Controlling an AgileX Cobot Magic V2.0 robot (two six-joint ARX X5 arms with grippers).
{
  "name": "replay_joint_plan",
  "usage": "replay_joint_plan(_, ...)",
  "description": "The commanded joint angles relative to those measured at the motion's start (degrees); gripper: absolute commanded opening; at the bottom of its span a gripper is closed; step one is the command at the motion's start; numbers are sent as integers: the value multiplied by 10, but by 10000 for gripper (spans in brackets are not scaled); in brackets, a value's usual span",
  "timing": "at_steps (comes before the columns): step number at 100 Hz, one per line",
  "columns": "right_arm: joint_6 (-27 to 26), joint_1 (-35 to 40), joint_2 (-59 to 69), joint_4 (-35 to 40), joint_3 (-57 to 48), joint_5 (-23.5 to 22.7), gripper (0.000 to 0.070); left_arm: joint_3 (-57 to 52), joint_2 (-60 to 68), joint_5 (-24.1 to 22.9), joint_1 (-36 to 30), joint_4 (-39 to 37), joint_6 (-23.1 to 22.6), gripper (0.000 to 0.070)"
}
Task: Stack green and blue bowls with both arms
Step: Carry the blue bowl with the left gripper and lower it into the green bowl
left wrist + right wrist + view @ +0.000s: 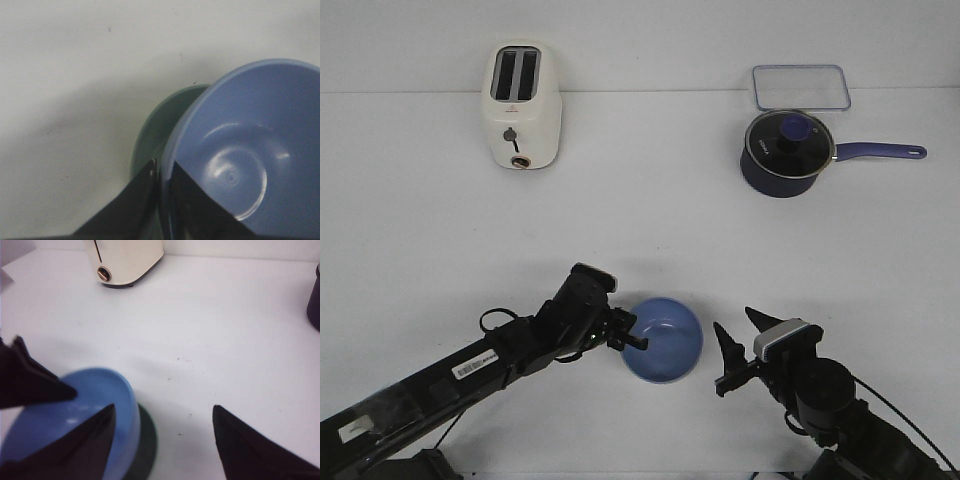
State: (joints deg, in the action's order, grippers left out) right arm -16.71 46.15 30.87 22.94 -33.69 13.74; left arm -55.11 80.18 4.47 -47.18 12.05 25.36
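Observation:
My left gripper [636,340] is shut on the near-left rim of the blue bowl [665,340], one finger inside and one outside, as the left wrist view [162,166] shows. The blue bowl [245,150] sits over the green bowl [157,127], which peeks out beneath it on one side. I cannot tell whether the blue bowl rests fully in it. The green bowl is hidden in the front view. My right gripper [735,325] is open and empty just right of the bowls. In the right wrist view it [163,409] is beside the blue bowl [100,385] and the green bowl [147,440].
A cream toaster [521,105] stands at the back left and shows in the right wrist view [125,260]. A dark navy saucepan with a glass lid [785,150] and a clear rectangular container [800,86] are at the back right.

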Motion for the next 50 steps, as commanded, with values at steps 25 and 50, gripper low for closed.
replay_joint_plan(25, 5, 6, 3, -5, -2, 2, 399, -13, 4, -2, -7, -18, 6, 305)
replay_joint_plan(50, 5, 6, 2, 1, -2, 2, 399, -15, -127, -67, 20, 27, -59, 340)
